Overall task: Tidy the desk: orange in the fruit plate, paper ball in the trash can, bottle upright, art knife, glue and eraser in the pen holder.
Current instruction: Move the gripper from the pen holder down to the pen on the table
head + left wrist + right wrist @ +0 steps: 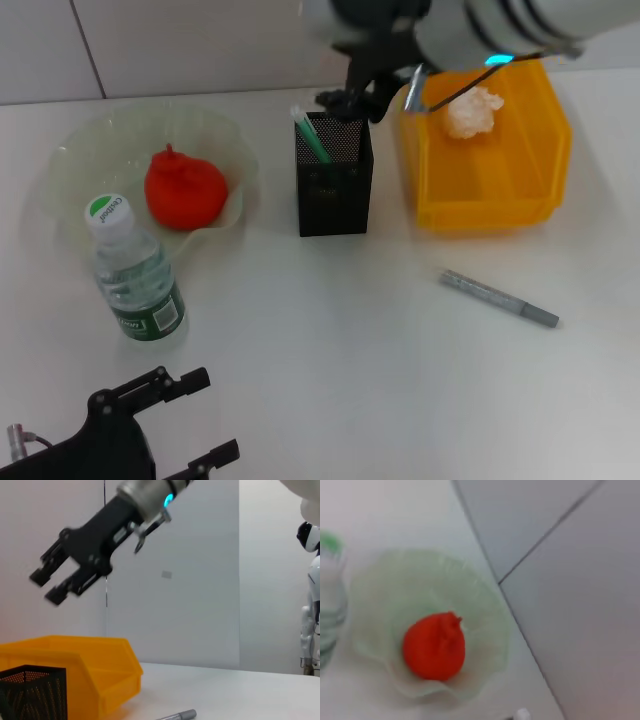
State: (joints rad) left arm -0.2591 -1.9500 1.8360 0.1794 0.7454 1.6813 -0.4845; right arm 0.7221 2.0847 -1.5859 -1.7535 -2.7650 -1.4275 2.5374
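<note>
The orange (186, 187) lies in the pale green fruit plate (70, 150), also seen from the right wrist as orange (434, 646) in plate (485, 610). The bottle (137, 270) stands upright in front of the plate. A paper ball (473, 112) rests inside the yellow trash can (490, 200). The black mesh pen holder (334, 185) holds a green and white stick (310, 135). A grey art knife (498, 298) lies on the table to the right. My right gripper (350, 103) hangs open just above the pen holder, nothing between its fingers (37, 577). No eraser shows.
My left gripper (195, 420) is parked open at the near left table edge. The left wrist view shows the trash can (100, 675), the pen holder (32, 692) and the knife tip (177, 715). A white wall stands behind the table.
</note>
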